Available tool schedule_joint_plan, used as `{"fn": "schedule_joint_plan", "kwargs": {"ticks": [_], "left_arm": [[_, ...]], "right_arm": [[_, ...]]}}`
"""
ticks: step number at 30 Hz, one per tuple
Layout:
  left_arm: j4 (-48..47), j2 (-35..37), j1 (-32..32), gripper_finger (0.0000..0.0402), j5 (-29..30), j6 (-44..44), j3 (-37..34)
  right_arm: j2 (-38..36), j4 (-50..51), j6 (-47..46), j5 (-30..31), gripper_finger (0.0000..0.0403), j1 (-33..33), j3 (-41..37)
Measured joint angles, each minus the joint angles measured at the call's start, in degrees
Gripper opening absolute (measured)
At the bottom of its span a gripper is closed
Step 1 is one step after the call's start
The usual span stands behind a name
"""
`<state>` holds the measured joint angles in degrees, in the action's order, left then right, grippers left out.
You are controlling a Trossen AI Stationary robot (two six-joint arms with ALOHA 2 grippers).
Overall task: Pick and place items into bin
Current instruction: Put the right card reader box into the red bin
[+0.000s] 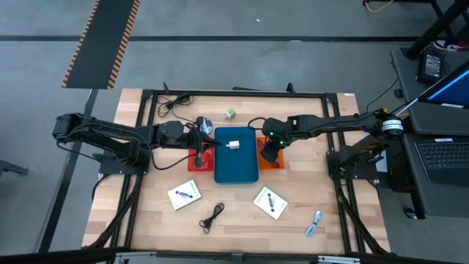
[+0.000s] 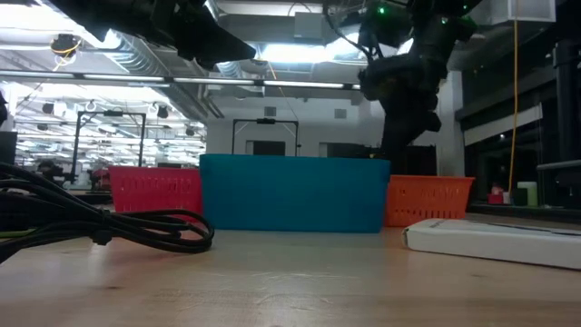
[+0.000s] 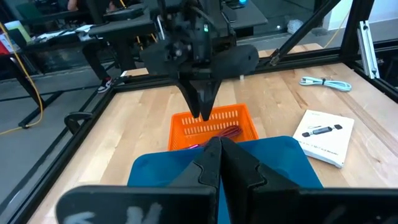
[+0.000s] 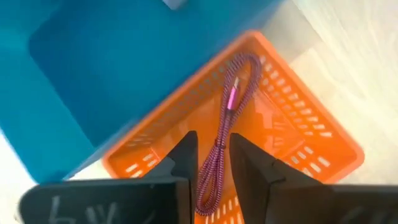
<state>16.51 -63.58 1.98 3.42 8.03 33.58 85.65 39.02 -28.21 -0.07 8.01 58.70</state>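
A: What does the cable look like?
B: The reddish cable point(image 4: 225, 130) is a thin braided cord, purple-red with a pink plug end, doubled into a long loop. It lies in the orange basket point(image 4: 298, 155).

A: Which way does it run?
B: Its long axis runs from between the right gripper point(image 4: 214, 165) fingers out toward the basket's far corner, looped end farthest away. Those fingers are not yet closed on it, the cord showing in the narrow gap between them.

A: And the left side?
B: The left gripper point(image 3: 219, 163) hovers over the blue bin point(image 1: 236, 158), its fingers pressed together on nothing.

A: What else is around?
B: A pale block point(image 1: 234, 144) lies in the blue bin, and a red basket point(image 2: 154, 191) sits beside it. On the tabletop point(image 1: 146, 220) lie two white cards point(image 1: 184, 196), a black cable point(image 1: 212, 217), a blue-white cable point(image 1: 314, 224) and a green cube point(image 1: 230, 114)
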Motion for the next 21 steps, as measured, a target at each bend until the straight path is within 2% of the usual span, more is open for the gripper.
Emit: {"fn": "schedule_joint_plan", "kwargs": {"ticks": [10, 21], "left_arm": [[-0.37, 0.01, -0.02, 0.0006, -0.07, -1.90, 0.00], [-0.46, -0.01, 0.00, 0.0006, -0.07, -1.88, 0.00]], "right_arm": [[-4.17, 1.84, 4.60, 2.60, 0.0049, -3.56, 3.62], [-12.09, 3.72, 10.58, 14.93, 0.0033, -12.16, 3.87]]}}
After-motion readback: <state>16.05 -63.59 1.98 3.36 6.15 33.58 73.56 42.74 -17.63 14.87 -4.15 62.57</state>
